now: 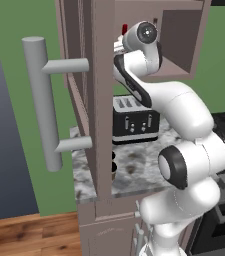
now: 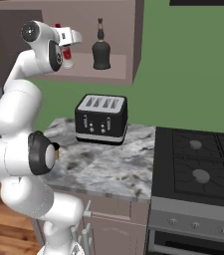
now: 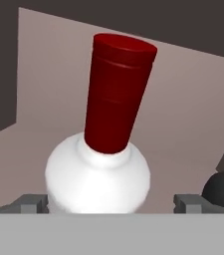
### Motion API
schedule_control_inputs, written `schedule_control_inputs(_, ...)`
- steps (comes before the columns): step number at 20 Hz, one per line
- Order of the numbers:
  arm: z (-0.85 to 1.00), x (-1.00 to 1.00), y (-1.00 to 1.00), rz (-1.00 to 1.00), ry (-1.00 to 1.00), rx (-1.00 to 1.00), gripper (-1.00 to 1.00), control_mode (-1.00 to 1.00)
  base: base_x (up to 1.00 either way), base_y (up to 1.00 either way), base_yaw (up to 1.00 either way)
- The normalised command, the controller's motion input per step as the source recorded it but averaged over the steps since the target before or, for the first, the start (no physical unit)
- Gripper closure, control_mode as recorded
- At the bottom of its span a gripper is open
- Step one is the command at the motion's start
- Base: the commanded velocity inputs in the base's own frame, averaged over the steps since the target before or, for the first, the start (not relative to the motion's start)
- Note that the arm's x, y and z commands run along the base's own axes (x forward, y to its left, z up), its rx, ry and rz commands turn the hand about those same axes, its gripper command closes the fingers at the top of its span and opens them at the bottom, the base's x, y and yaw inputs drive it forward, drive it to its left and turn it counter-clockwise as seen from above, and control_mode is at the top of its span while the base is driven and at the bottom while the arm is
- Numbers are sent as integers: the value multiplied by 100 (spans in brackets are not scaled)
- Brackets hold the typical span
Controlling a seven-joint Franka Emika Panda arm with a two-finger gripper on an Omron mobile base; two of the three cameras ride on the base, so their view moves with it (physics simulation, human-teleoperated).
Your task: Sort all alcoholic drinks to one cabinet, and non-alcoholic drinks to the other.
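Two bottles stand on the inner shelf of the open wall cabinet [image 2: 118, 74]. One is the squat black bottle [image 2: 101, 50] with a thin brown neck, upright toward the right of the shelf. The other is the clear bottle [image 3: 101, 169] with a red cap, upright to the left of the black one, partly hidden by the arm in the right base view.

The hand [image 3: 111, 204] is at the clear bottle inside the cabinet. Its two fingertips [image 3: 31, 204] stand wide apart, one on either side of the bottle's shoulder (contact with the glass cannot be made out).

One cabinet door [image 1: 91, 95] hangs open, edge-on in the left base view, carrying one thick grey bar handle [image 1: 43, 102].

On the desk [image 2: 113, 167] below: one black four-slot toaster [image 2: 101, 119], and two small dark-topped items near the front left corner, mostly hidden behind the door. One stove [image 2: 198, 159] adjoins the desk on the right.
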Motion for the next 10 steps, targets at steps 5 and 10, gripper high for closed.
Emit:
schedule_control_inputs(5, 0, 12, 0, 0, 0, 0, -100, -100, 0, 0, 0)
schedule_control_inputs(10, 0, 8, 1, 0, 0, 0, -100, -100, 0, 0, 0)
